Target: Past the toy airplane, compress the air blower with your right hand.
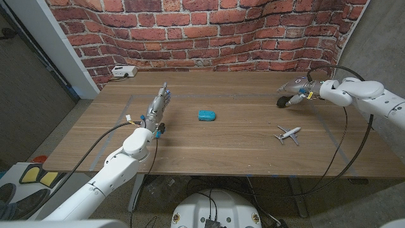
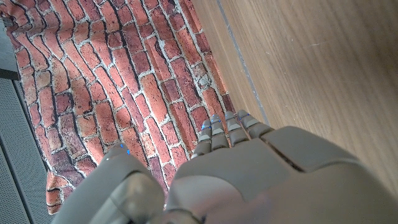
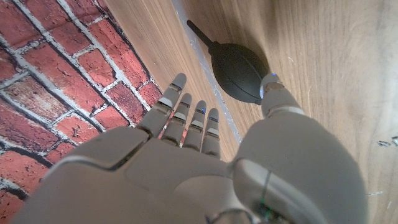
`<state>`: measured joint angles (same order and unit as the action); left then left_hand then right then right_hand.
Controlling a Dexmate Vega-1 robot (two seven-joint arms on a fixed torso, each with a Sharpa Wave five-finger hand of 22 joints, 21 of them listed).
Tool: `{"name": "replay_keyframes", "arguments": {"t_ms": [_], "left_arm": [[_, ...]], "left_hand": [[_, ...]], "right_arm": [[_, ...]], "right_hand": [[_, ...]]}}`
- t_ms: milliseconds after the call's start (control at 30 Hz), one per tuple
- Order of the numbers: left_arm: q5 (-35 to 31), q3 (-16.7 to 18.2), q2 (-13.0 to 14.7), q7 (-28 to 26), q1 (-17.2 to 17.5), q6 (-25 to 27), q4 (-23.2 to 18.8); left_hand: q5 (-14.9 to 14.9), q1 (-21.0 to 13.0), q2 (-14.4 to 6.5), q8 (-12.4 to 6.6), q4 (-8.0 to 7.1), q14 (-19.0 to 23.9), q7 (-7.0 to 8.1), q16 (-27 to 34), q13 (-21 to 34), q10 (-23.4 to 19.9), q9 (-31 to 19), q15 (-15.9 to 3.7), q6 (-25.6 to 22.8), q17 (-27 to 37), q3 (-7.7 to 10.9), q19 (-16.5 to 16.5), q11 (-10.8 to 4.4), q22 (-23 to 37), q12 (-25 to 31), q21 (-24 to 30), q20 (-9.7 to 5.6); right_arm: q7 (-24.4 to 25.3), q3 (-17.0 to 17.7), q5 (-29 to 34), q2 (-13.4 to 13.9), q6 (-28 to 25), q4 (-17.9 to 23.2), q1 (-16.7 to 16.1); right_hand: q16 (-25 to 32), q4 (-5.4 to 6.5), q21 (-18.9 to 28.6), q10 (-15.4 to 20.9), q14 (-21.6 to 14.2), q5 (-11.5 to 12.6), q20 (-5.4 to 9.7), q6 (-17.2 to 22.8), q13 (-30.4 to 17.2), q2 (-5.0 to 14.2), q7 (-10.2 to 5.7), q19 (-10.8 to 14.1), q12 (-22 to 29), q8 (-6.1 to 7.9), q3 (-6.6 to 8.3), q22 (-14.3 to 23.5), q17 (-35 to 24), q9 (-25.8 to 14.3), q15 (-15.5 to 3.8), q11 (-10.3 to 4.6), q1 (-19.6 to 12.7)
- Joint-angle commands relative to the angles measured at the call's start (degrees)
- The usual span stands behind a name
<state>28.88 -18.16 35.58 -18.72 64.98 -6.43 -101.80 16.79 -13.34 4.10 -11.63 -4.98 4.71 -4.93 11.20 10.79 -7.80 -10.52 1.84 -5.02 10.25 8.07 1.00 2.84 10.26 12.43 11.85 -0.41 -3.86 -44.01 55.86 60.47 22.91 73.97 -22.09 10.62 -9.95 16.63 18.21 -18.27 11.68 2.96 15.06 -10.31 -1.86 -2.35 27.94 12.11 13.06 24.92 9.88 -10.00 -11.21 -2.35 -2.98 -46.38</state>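
Right robot hand (image 3: 205, 168), fingers spread, thumb touching the black air blower (image 3: 236, 70).

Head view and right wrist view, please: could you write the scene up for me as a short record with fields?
surface: wooden table
backdrop: brick wall
air blower: black rubber bulb, far right of table, nozzle pointing away from the hand
right hand: at the blower, thumb touching the bulb, other fingers straight and beside it; not yet squeezing
toy airplane: white, nearer the robot than the blower
teal object: mid-table
left hand: holds nothing, fingers straight
white box: far left corner
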Motion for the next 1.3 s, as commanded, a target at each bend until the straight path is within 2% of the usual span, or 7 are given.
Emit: {"name": "replay_keyframes", "arguments": {"t_ms": [33,367,500,900,967,1300], "left_arm": [[-0.1,0.1,0.3,-0.9,0.7,1.1,-1.2],[-0.1,-0.4,0.1,-0.9,0.2,1.8,-1.1],[0.0,-0.5,-0.2,-0.8,0.1,1.8,-0.7],[0.3,-1.1,-0.6,-0.4,-0.6,1.8,0.3],[0.3,-1.1,-0.7,-0.5,-0.6,1.7,0.3],[0.3,-1.4,-1.1,-0.3,-0.8,1.0,0.9]], "left_hand": [[-0.2,-0.1,-0.3,0.08,0.15,0.5,-0.11,-0.1,0.2,-0.5,-0.1,0.13,-0.5,0.3,-0.19,0.2,0.05,0.1,-0.2,0.0,0.56],[-0.2,-0.2,-0.4,0.1,0.13,0.5,0.07,-0.2,0.2,-0.5,-0.1,0.0,-0.6,0.3,-0.31,0.1,0.12,0.1,-0.3,-0.1,0.65],[-0.2,-0.2,-0.4,0.1,0.12,0.5,0.07,-0.2,0.2,-0.5,-0.1,-0.02,-0.6,0.3,-0.35,0.1,0.04,0.1,-0.3,-0.1,0.69],[-0.2,-0.2,-0.5,0.15,0.09,0.5,0.22,-0.2,0.2,-0.5,-0.2,0.02,-0.6,0.3,-0.48,0.0,0.15,0.1,-0.4,-0.1,0.81],[-0.2,-0.2,-0.5,0.13,0.09,0.5,0.18,-0.2,0.2,-0.5,-0.2,0.06,-0.6,0.3,-0.5,0.0,0.12,0.1,-0.4,-0.1,0.88],[-0.2,-0.3,-0.6,0.15,0.07,0.5,0.27,-0.3,0.2,-0.5,-0.2,0.01,-0.7,0.3,-0.61,0.0,0.05,0.1,-0.4,-0.2,0.96]], "right_arm": [[0.3,-1.9,1.2,-1.5,2.2,-3.3,2.4],[0.6,-3.5,1.8,-2.1,2.3,-5.5,3.8],[0.5,-4.0,1.9,-2.4,2.2,-6.2,4.2],[2.0,-5.3,1.5,-3.5,0.8,-8.5,4.8],[1.9,-5.2,0.7,-3.7,0.2,-8.9,4.7],[2.7,-5.8,-0.8,-4.0,-0.3,-9.8,4.4]], "right_hand": [[0.4,0.16,-0.1,1.6,-1.2,0.2,4.39,1.6,-0.1,0.13,-0.21,1.3,0.5,0.7,0.7,0.1,-0.4,-0.1,-1.63,-0.33,-1.2],[0.9,0.36,0.1,4.1,-3.9,0.2,5.21,3.9,0.0,0.44,-0.64,3.6,0.9,1.3,1.25,0.1,-0.4,-0.1,-2.98,-0.9,-2.4],[0.9,0.49,0.3,6.2,-5.3,0.1,5.59,5.3,0.0,0.32,-0.25,5.5,1.3,1.65,1.37,0.1,-0.4,0.0,-3.25,-0.66,-2.9],[0.9,0.62,0.2,6.7,-5.8,0.1,5.68,6.1,0.0,0.61,-0.66,5.8,1.2,1.79,1.56,0.1,-0.5,0.0,-3.32,-0.81,-3.1],[1.0,0.76,0.5,7.7,-6.9,0.0,5.78,7.0,0.0,0.96,-0.75,7.1,1.3,2.0,1.74,0.2,-0.5,0.0,-3.33,-0.92,-3.4],[1.3,0.82,0.9,10.6,-9.5,-0.3,6.81,9.5,0.1,1.39,-0.89,9.9,1.7,2.49,2.06,0.2,-0.6,0.1,-4.23,-1.18,-4.1]]}}
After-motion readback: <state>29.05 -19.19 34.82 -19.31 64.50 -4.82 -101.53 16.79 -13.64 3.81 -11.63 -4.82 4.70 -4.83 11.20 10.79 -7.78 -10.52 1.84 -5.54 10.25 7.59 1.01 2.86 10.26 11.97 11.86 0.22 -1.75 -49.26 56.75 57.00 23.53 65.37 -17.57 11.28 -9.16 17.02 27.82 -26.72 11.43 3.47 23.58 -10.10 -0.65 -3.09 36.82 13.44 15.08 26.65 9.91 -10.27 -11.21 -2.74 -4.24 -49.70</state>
